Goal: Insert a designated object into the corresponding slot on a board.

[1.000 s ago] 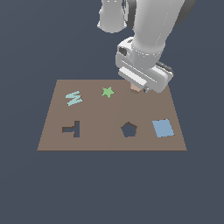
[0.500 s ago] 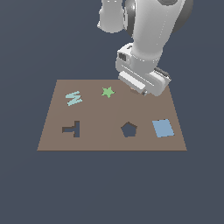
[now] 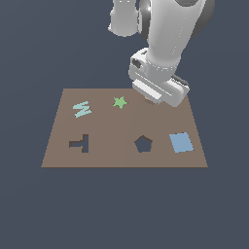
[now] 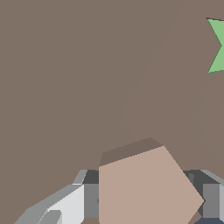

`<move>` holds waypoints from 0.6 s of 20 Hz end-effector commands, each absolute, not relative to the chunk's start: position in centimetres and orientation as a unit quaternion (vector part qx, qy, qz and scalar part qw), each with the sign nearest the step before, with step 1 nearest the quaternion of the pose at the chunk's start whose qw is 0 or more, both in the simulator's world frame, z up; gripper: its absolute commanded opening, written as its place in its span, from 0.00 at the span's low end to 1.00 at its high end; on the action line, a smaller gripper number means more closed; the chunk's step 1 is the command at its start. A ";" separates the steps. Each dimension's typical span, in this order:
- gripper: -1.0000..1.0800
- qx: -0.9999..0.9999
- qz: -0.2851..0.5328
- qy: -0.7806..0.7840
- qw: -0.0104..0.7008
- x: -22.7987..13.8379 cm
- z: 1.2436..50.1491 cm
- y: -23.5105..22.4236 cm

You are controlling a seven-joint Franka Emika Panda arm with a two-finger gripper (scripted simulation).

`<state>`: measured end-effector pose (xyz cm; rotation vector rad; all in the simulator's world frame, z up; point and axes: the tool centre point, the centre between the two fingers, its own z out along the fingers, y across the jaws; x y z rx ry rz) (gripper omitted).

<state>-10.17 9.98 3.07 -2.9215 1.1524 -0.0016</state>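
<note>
The designated object [image 4: 144,188], a light tan-pink angular block, sits raised on the brown board [image 4: 87,65] between my fingers [image 4: 91,199], which press against its two sides. My gripper [image 4: 151,205] is shut on it. In the exterior view the gripper [image 3: 151,100] is low over the back of the board [image 3: 112,131], towards that view's right, and the hand hides nearly all of the block. The slot [image 3: 143,144], a dark pentagon cutout, lies nearer the front edge, apart from the gripper.
A green star [image 3: 119,102] lies on the board beside the hand, and shows in the wrist view as well [image 4: 217,46]. A pale teal zigzag [image 3: 81,108], a dark T-shaped cutout [image 3: 80,143] and a blue square [image 3: 181,142] are also on the board.
The hand came down a little onto the back of the board a second ago and has held its place since. The tan block, visible under it earlier, is now almost covered.
</note>
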 end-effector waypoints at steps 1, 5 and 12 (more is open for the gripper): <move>0.00 -0.930 0.000 0.367 0.000 -10.2 3.1 10.0; 0.00 -0.930 0.000 0.367 0.000 -10.2 3.5 10.0; 0.00 -0.933 0.000 0.361 0.000 -9.8 3.4 9.7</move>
